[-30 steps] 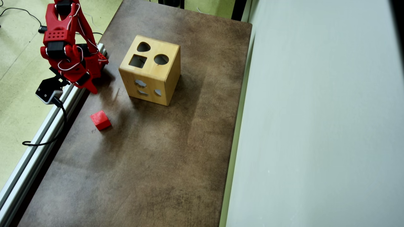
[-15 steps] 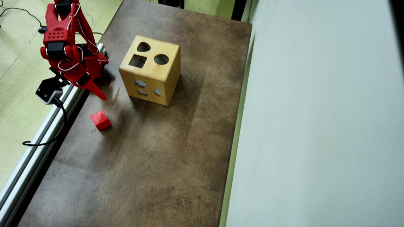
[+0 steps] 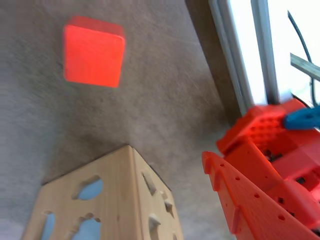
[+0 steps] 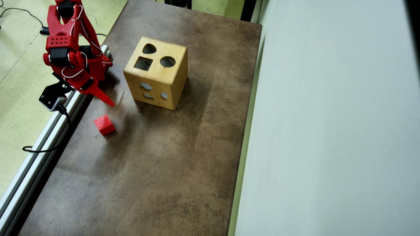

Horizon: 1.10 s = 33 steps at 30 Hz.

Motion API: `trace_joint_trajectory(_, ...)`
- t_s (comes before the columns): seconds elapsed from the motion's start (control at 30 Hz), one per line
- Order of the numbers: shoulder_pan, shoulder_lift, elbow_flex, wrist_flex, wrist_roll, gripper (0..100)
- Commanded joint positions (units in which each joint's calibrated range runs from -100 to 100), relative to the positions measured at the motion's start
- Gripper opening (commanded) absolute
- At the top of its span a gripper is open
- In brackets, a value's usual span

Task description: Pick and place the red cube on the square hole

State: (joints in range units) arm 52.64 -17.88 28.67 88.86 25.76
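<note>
Red cube lies free on the worktop, arm hanging at the left edge

The brown worktop [image 4: 170, 157] fills the middle of the overhead view, with a pale grey panel [image 4: 331, 124] along its right side and a metal rail [image 4: 36, 154] along its left. On the upper part of the worktop stands the light wooden box [image 4: 174, 78], upright, with three cutouts in its top face: a rounded heart-like one, a round one, and the square hole [image 4: 143, 63] at the left of that face. More cutouts show on its near side. In the wrist view a corner of the box [image 3: 120, 200] rises from the bottom edge.

The red arm [image 4: 64, 42] stands at the upper left, over the rail and the worktop's edge, well apart from the box. Its fingers [image 4: 98, 95] point down and to the right, with one long pointed tip clearly seen in the overhead view; in the wrist view only one toothed finger [image 3: 250, 205] enters from the right. I cannot tell whether the fingers are open or closed. They hold nothing.

The red cube [image 4: 104, 124] rests on the worktop near the left edge, below the fingertip and apart from it, and well clear of the box. In the wrist view the cube [image 3: 93, 51] sits at the upper left, blurred
</note>
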Motion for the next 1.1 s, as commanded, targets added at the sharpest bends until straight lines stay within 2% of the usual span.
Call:
trace_joint_trajectory(0.0,-0.12,-0.25,-0.22,-6.80,0.39,69)
trace_joint_trajectory(0.13,-0.12,-0.17,0.04,-12.34,0.20,69)
trace_joint_trajectory(0.47,-0.12,4.08,11.14,-12.75,-0.15,69)
trace_joint_trajectory(0.73,0.11,12.40,11.49,-12.91,-0.68,69)
trace_joint_trajectory(0.9,0.11,16.99,11.22,-20.14,-3.13,69)
trace_joint_trajectory(1.07,0.11,20.47,11.49,-26.74,-3.32,69)
